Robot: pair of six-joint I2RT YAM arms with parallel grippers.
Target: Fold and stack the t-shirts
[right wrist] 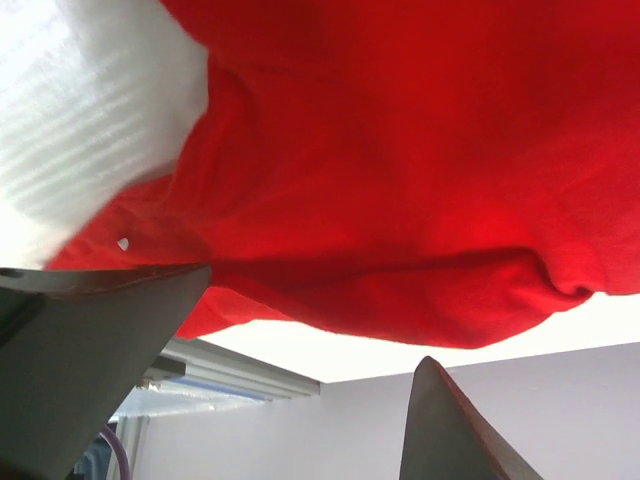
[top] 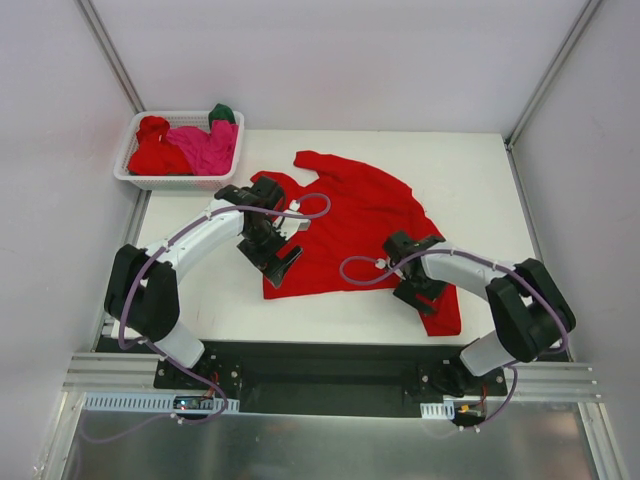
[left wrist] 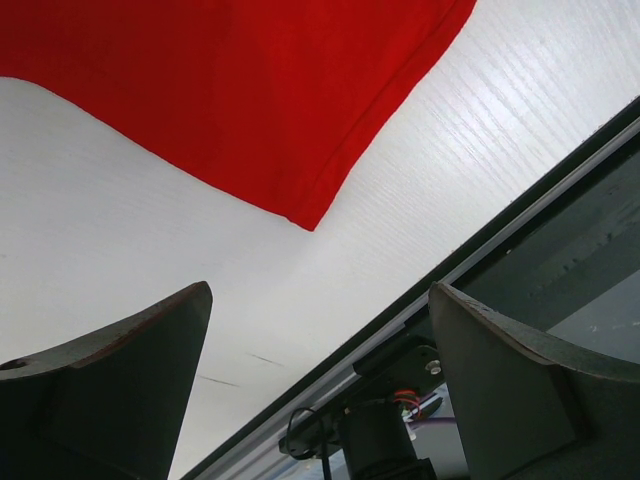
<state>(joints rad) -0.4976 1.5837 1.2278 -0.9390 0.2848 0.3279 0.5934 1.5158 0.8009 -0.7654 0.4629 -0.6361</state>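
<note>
- White table (top: 480,180) carried a red t-shirt (top: 355,215), spread far-left to near-right.
- Left jaws gaped empty, its near-left corner just ahead.
- Right jaws gaped empty over its near-right end.

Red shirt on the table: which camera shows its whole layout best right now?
Top external. It shows nearly the whole red shirt lying spread mostly flat on the table, sleeves and hem included. Left wrist catches only one corner of it against the white surface; right wrist is so close it shows just red folds.
</note>
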